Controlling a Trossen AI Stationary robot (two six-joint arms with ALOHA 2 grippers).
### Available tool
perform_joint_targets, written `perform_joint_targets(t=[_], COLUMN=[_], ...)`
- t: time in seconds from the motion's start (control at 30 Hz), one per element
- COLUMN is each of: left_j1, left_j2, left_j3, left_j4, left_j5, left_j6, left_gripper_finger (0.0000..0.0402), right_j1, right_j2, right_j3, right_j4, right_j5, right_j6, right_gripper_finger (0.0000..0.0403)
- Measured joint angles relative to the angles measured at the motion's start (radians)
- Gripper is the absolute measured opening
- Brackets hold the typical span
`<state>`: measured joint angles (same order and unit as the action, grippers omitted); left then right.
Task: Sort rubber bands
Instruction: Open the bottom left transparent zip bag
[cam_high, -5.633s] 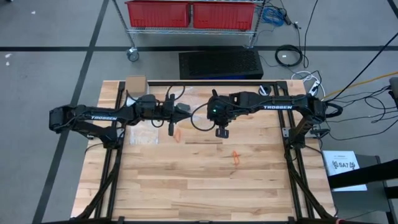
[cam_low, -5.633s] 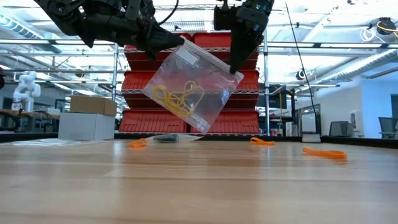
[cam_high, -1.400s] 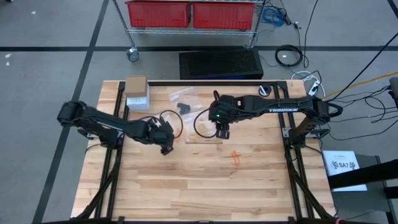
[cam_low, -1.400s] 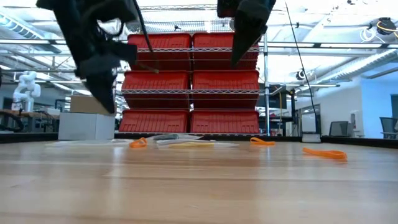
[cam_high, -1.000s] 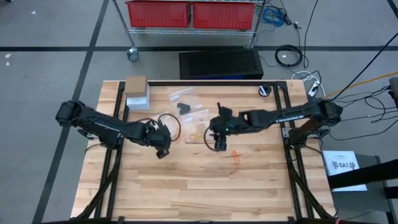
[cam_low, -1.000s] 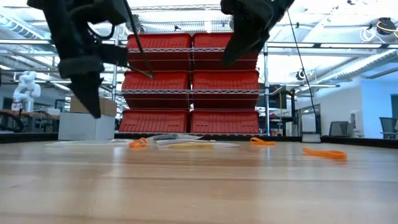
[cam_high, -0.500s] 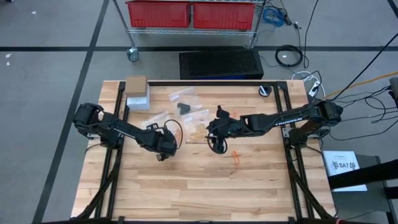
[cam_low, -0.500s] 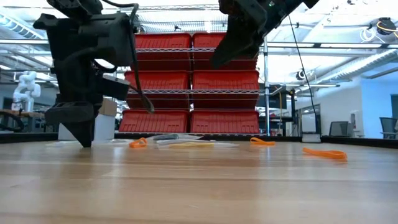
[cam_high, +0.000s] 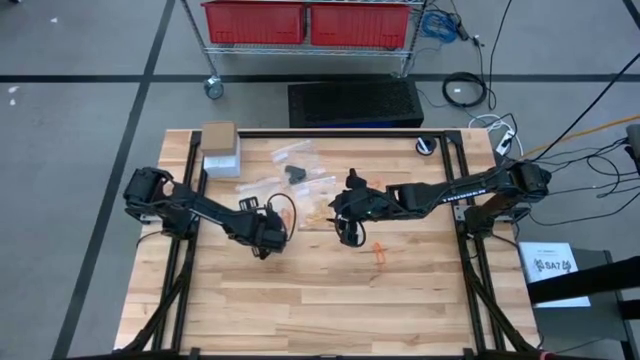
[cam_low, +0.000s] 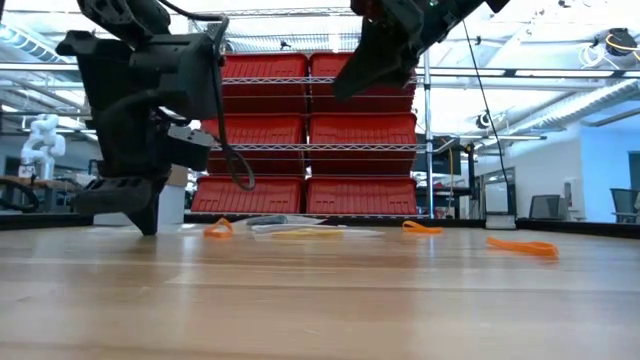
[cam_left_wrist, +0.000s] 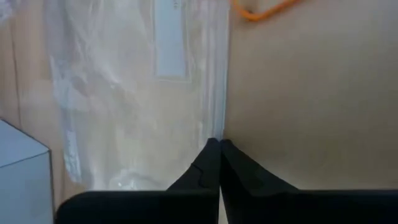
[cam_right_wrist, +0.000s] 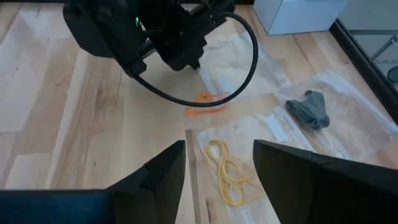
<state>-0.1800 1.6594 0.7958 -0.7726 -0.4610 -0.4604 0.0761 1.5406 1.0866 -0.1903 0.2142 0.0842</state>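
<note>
Table (cam_high: 330, 310): a pale wood-plank top is carrying both arms and everything below; all places here are given from its edges.
Left arm: it is reaching in from the left edge toward the middle, its left gripper (cam_high: 262, 250) pointing down at the wood with the fingers pressed together; in the left wrist view the tips (cam_left_wrist: 219, 149) are meeting at the edge of an empty clear bag (cam_left_wrist: 130, 93). Whether they are pinching that edge cannot be told.
Right arm: it is stretching in from the right edge to the table's middle, the right gripper (cam_high: 349, 238) hanging above the wood with its jaws standing wide apart, nothing between them.
Clear bags: one (cam_right_wrist: 236, 168) is lying flat near the middle, holding pale yellow rubber bands (cam_right_wrist: 225, 169) in a loose tangle whose long axis is running left to right; another (cam_right_wrist: 329, 118), nearer the back edge, is holding a dark bunch (cam_right_wrist: 310, 109).
Loose rubber bands: one orange band (cam_right_wrist: 205, 104) is lying flat beside the left gripper, stretched long across the planks; another orange band (cam_high: 379, 252) is lying right of the middle, its long axis pointing front to back.
</note>
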Motion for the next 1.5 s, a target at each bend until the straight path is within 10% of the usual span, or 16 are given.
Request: perform_joint_targets(t=[0.67,1.0,1.5], left_j1=[-0.031,-0.083,-0.098], left_j2=[-0.478,-0.776,-0.920], left_j3=[0.027,0.028,-0.012], left_j4=[-0.266,-0.142,-0.127], left_j5=[-0.119,-0.333,-0.339], left_j6=[-0.264,-0.243,-0.151], left_gripper_finger=[0.0001,0.0000,0.0000], right_j1=[-0.017,-0.043,-0.104], right_j2=[0.173,0.613,1.001], right_j3=[0.032,0.484,1.005], right_j4=[0.353,0.172,-0.219], right_j5=[-0.139,-0.034,-0.031], right_j6=[-0.152,-0.348,-0.462], right_gripper_finger=[0.0183,0.0183,0.0179])
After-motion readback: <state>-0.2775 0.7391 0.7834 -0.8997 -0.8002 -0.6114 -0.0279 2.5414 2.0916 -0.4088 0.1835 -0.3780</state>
